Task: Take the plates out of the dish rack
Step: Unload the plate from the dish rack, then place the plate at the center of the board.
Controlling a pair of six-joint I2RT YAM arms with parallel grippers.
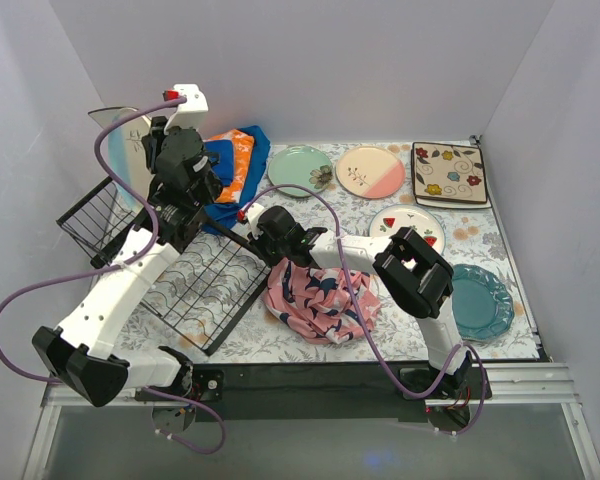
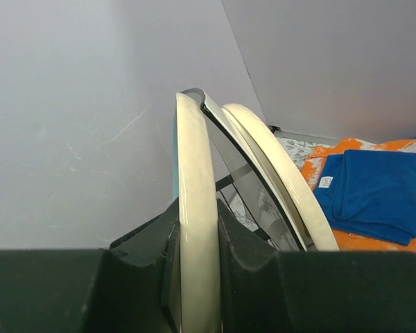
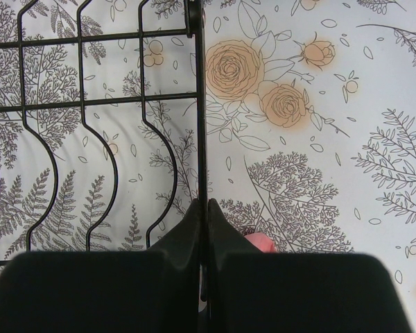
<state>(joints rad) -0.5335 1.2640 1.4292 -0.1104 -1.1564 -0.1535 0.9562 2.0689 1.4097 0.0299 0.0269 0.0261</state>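
Observation:
My left gripper (image 1: pixel 152 150) is shut on the rim of a cream-and-blue plate (image 1: pixel 128 140), held upright above the back left end of the black wire dish rack (image 1: pixel 195 290). In the left wrist view my gripper (image 2: pixel 197 208) clamps that plate's cream rim (image 2: pixel 194 159). A second cream rim (image 2: pixel 284 180) stands just to its right, over rack wires (image 2: pixel 229 184). My right gripper (image 1: pixel 265 225) is shut on the rack's edge wire (image 3: pixel 201 104), seen in the right wrist view between my gripper's (image 3: pixel 203 205) tips.
On the floral table lie a mint green plate (image 1: pixel 300 170), a cream-and-pink plate (image 1: pixel 370 172), a cream square plate (image 1: pixel 449 174), a white plate with red marks (image 1: pixel 407 222) and a teal plate (image 1: pixel 480 300). A pink cloth (image 1: pixel 315 300) and blue-orange cloths (image 1: pixel 238 165) lie beside the rack.

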